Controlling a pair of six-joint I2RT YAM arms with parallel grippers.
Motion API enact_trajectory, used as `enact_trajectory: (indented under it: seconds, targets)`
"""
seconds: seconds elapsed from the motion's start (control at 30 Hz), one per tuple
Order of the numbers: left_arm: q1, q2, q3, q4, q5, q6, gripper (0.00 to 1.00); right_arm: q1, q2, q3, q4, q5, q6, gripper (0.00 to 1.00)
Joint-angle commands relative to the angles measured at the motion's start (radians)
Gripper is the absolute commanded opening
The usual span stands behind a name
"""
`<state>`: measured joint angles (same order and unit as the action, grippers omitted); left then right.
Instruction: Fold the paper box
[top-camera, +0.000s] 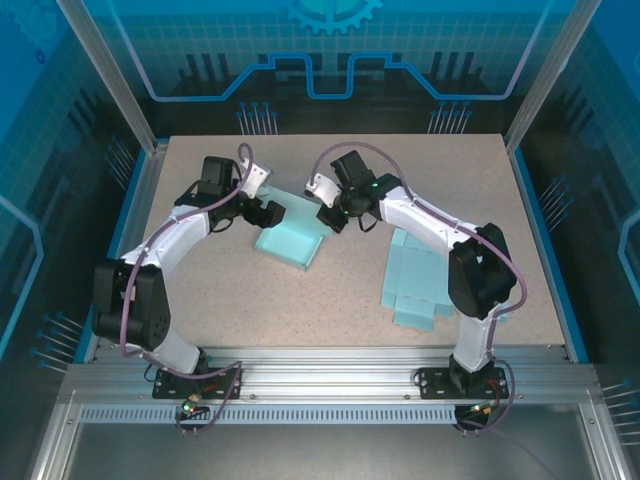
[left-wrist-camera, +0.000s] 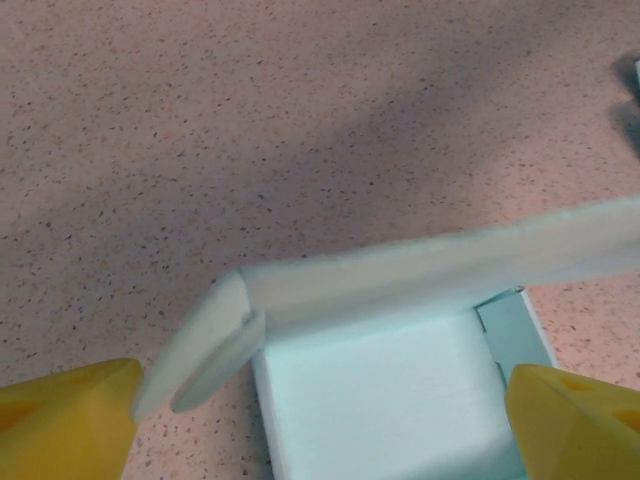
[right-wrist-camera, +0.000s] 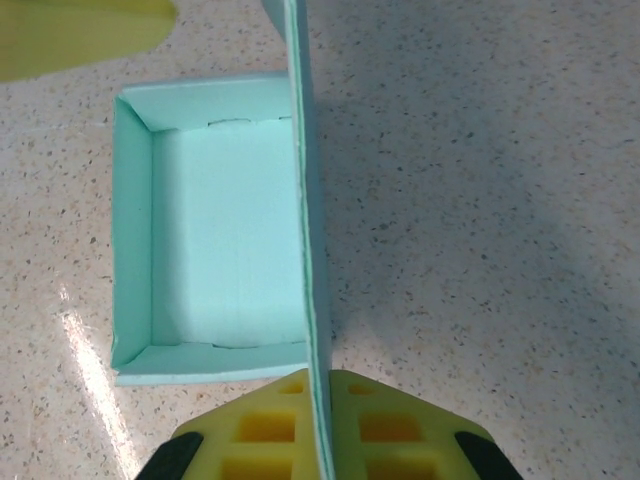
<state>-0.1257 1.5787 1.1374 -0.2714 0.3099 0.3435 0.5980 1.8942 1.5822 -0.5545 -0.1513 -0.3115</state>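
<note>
Paper box (top-camera: 291, 240): right gripper (right-wrist-camera: 318, 420) pinches wall; left gripper (left-wrist-camera: 320, 420) wide astride corner, apparently clear.

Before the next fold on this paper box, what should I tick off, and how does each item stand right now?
1. Grip: right hand shut on the upright flap, paper edge between its fingers: ok.
2. Free side: left hand open, fingers either side of the box corner, not gripping: ok.
3. Seating: paper box resting flat on the table: ok.
4. Other three walls standing: ok.
5. Held flap folded in: not ok, it stands straight up.
6. Spare flat blanks apart from the box: ok.
</note>
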Motion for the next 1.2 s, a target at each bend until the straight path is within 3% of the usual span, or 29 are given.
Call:
enact_trajectory:
  seconds: [0.0,0.13,0.23,0.37,0.63,0.8,0.93,1.03,1.17]
  targets:
    - [0.024,0.035,0.028,0.003,-0.032,0.007,0.90,-0.010,0.036,0.051,-0.069,-0.053,-0.041,0.03]
    - [0.038,0.042,0.021,-0.002,-0.068,0.010,0.87,-0.012,0.056,0.071,-0.082,-0.044,-0.043,0.03]
    - [0.054,0.003,-0.002,-0.010,-0.083,0.014,0.91,-0.014,0.057,0.076,-0.088,-0.037,-0.047,0.03]
    - [0.085,-0.041,-0.030,0.010,-0.013,0.002,0.91,-0.016,0.054,0.084,-0.096,-0.042,-0.054,0.03]
    - [0.087,0.036,-0.010,-0.017,0.025,0.014,0.89,-0.017,0.066,0.116,-0.121,-0.072,-0.065,0.04]
    - [0.076,0.082,0.021,-0.026,0.051,-0.002,0.69,-0.017,0.068,0.120,-0.114,-0.045,-0.047,0.08]
    - [0.057,0.086,0.019,-0.024,0.029,-0.021,0.60,-0.015,0.058,0.111,-0.103,-0.001,0.000,0.15]
    - [0.041,0.093,0.018,-0.009,0.015,-0.044,0.45,-0.016,0.036,0.093,-0.083,0.031,0.045,0.23]
    - [0.023,0.095,0.005,0.034,0.013,-0.069,0.36,-0.014,0.005,0.061,-0.060,0.073,0.100,0.29]
